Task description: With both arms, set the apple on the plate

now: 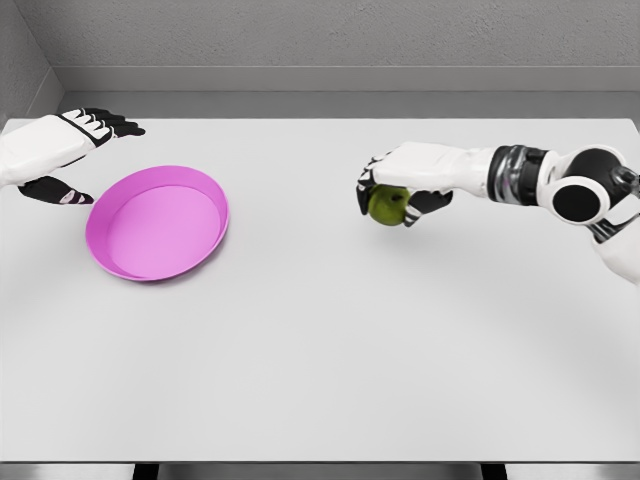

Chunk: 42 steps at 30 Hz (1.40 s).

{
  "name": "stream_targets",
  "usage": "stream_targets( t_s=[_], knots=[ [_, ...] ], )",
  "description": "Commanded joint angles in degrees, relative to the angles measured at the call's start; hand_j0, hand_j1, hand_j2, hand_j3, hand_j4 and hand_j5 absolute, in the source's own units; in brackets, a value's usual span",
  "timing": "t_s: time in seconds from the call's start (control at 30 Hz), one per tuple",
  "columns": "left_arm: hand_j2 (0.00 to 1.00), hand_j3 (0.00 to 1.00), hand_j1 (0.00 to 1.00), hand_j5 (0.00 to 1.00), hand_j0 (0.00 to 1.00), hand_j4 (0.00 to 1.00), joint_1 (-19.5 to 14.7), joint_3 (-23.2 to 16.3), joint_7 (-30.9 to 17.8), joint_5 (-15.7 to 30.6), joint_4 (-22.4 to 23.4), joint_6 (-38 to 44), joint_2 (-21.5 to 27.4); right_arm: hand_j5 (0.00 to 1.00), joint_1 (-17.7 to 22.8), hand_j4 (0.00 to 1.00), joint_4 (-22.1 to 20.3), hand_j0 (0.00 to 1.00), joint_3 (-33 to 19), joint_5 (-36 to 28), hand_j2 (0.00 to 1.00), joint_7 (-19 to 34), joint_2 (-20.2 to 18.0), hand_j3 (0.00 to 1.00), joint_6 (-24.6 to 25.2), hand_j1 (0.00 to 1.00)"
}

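At right of centre the right hand (400, 190) grips the green apple (388, 206) atop the table (330, 340), well apart from the empty pink plate (158, 222) beside the spread-fingered left hand (55, 150); transfer remains.

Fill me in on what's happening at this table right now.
A two-armed humanoid is working at a white table. Its right hand is curled over a green apple on the right side of the table. Well to the left sits a pink plate, with nothing in it. The left hand is open beside the plate's left edge, fingers spread, holding nothing. The apple is far from the plate, so the placing is not yet done.
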Motion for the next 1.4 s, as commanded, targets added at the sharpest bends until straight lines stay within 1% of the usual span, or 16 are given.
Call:
stream_targets(
  t_s=[0.0,0.3,0.5,0.53,0.57,0.6,0.8,0.87,0.97,1.03,1.1,1.2,1.23,1.3,1.33,1.37],
  knots=[
    [1.0,1.0,1.0,1.0,1.0,1.0,0.0,0.04,0.02,0.37,0.01,0.07,0.07,0.45,0.0,0.45,-0.56,0.45,-0.02,-0.14,0.45,-0.05,0.61,0.45,0.05,0.45],
    [1.0,1.0,1.0,1.0,1.0,1.0,0.0,0.04,0.02,0.28,0.01,0.07,-0.02,0.45,0.0,0.45,-1.26,0.45,1.74,-0.14,0.45,-0.05,3.95,0.45,0.23,0.45],
    [1.0,1.0,1.0,1.0,1.0,1.0,0.0,0.04,0.02,0.37,0.01,0.07,0.07,0.45,0.0,0.45,-1.17,0.45,2.18,-0.05,0.45,-0.05,4.3,0.45,0.23,0.45],
    [1.0,1.0,1.0,1.0,1.0,1.0,0.0,0.04,0.02,0.37,0.01,0.07,-0.02,0.48,0.0,0.48,-1.17,0.48,2.18,-0.05,0.48,-0.05,4.3,0.48,0.32,0.48],
    [1.0,1.0,1.0,1.0,1.0,1.0,0.0,0.04,0.02,0.37,0.01,0.07,0.07,1.0,0.0,1.0,-0.82,1.0,2.18,-0.05,1.0,-0.05,4.3,1.0,1.72,1.0],
    [1.0,1.0,1.0,1.0,1.0,1.0,0.0,0.04,0.02,0.37,0.01,0.07,-0.02,1.0,0.0,1.0,-1.09,1.0,2.18,-0.05,1.0,-0.05,4.3,1.0,3.57,1.0],
    [1.0,1.0,1.0,1.0,1.0,1.0,0.09,0.04,0.02,0.37,-0.08,0.07,-0.02,1.0,0.0,1.0,-1.35,1.0,1.65,0.03,1.0,-0.05,3.51,1.0,3.39,1.0],
    [1.0,1.0,1.0,1.0,1.0,1.0,0.09,0.04,0.11,0.46,-0.16,0.07,-0.02,1.0,-0.09,1.0,-1.53,1.0,-0.54,0.12,1.0,-0.05,-0.43,1.0,3.04,1.0],
    [1.0,1.0,1.0,1.0,1.0,1.0,0.0,0.21,0.02,0.37,-0.08,0.07,-0.02,1.0,1.67,1.0,-1.44,1.0,-12.48,-0.05,1.0,-0.05,-12.56,1.0,-0.91,1.0],
    [1.0,1.0,1.0,1.0,1.0,1.0,0.09,0.21,0.02,0.28,-0.16,0.07,-0.11,1.0,5.36,1.0,-1.17,1.0,-18.73,-0.05,1.0,-0.05,-16.35,1.0,-2.06,1.0],
    [1.0,1.0,1.0,1.0,1.0,1.0,0.09,0.3,0.11,0.9,0.01,0.07,-0.11,1.0,8.0,1.0,-0.82,1.0,-22.34,-0.05,1.0,-0.05,-17.41,1.0,-2.14,1.0],
    [1.0,1.0,1.0,1.0,1.0,1.0,-0.09,-0.22,0.02,0.02,-0.43,0.07,-0.9,1.0,9.49,1.0,-0.65,1.0,-23.48,-0.05,1.0,-0.05,-18.11,1.0,-2.14,1.0],
    [1.0,1.0,1.0,1.0,1.0,1.0,-0.26,-0.14,-0.07,-1.11,-0.78,0.07,-0.98,1.0,12.12,1.0,-1.0,1.0,-26.02,-0.05,1.0,-0.05,-17.76,1.0,-2.14,1.0],
    [1.0,1.0,1.0,1.0,1.0,1.0,-0.35,-0.4,-0.15,-1.91,-4.38,0.07,-2.04,1.0,16.78,1.0,-1.44,1.0,-30.51,-0.14,1.0,-0.05,-17.85,1.0,-6.71,1.0],
    [1.0,1.0,1.0,1.0,1.0,1.0,-1.05,-1.71,-1.91,-2.18,-7.28,0.07,-3.18,1.0,17.05,1.0,-1.52,1.0,-30.6,-0.14,1.0,-0.05,-17.85,1.0,-7.33,1.0],
    [1.0,1.0,1.0,1.0,1.0,1.0,-3.34,-4.26,-3.67,-2.09,-10.09,0.07,-3.8,1.0,17.14,1.0,-3.19,1.0,-30.43,-0.14,1.0,-0.05,-17.49,1.0,-7.33,1.0]
  ],
)
